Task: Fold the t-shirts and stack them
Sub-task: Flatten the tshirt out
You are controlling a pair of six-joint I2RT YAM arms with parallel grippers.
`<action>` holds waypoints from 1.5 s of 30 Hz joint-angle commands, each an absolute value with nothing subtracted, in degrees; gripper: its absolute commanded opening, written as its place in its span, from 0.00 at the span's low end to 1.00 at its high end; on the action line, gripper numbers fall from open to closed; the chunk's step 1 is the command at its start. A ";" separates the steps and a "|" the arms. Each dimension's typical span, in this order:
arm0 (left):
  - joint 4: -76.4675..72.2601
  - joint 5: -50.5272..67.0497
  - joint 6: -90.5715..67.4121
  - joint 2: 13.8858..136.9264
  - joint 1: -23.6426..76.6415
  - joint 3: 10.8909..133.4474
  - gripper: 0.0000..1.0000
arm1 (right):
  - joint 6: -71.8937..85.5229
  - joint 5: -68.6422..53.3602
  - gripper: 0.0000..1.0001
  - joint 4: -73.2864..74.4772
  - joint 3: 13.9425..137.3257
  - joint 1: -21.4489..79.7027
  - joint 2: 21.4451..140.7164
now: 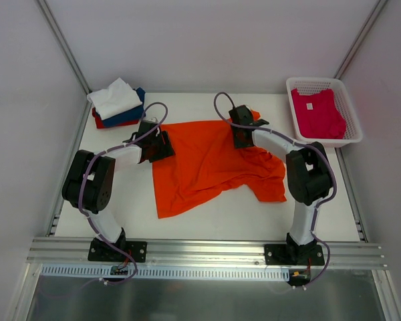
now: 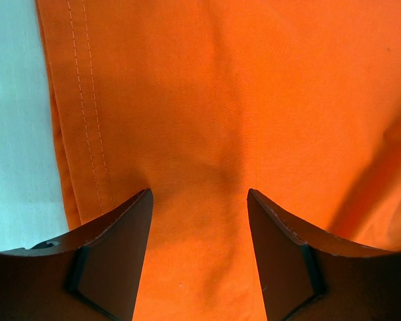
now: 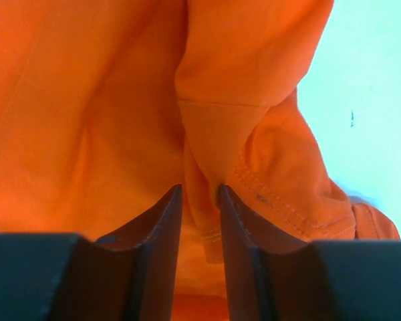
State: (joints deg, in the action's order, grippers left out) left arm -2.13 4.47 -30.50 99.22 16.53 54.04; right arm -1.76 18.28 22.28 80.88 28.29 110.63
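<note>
The bright orange t-shirt [image 1: 207,167] lies spread and rumpled in the middle of the table. My left gripper [image 1: 159,144] is at its left edge. In the left wrist view the left gripper [image 2: 199,200] is open, with flat orange cloth [image 2: 254,100] under the wide gap. My right gripper [image 1: 242,131] is at the shirt's far right part. In the right wrist view it [image 3: 199,190] is closing on a raised fold of the orange cloth [image 3: 214,134] near a stitched hem. The magenta-pink t-shirt [image 1: 317,115] lies in the basket. Folded white [image 1: 113,98], navy [image 1: 128,115] and red [image 1: 101,122] shirts are stacked at the far left.
The white mesh basket [image 1: 313,81] stands at the far right corner. White walls enclose the table on three sides. Bare white table [image 1: 254,214] shows in front of the shirt, left of the hem [image 2: 13,134] and right of the fold [image 3: 367,100].
</note>
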 commanded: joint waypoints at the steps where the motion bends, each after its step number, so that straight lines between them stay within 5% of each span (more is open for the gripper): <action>1: -0.88 5.19 -29.97 98.61 16.79 55.28 0.59 | -0.70 16.18 0.31 20.30 81.12 26.11 108.98; 14: -0.70 5.27 -29.71 98.79 16.70 55.37 0.59 | -0.44 14.24 0.00 19.69 80.68 23.73 109.86; 45: -0.62 5.36 -29.27 100.28 16.79 54.76 0.59 | -5.01 36.56 0.00 26.45 90.00 10.55 108.36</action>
State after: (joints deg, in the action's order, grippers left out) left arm -1.65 4.49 -30.46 99.35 16.53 54.08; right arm -4.23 31.07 24.03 86.59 12.58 108.95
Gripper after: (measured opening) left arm 0.590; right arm 0.010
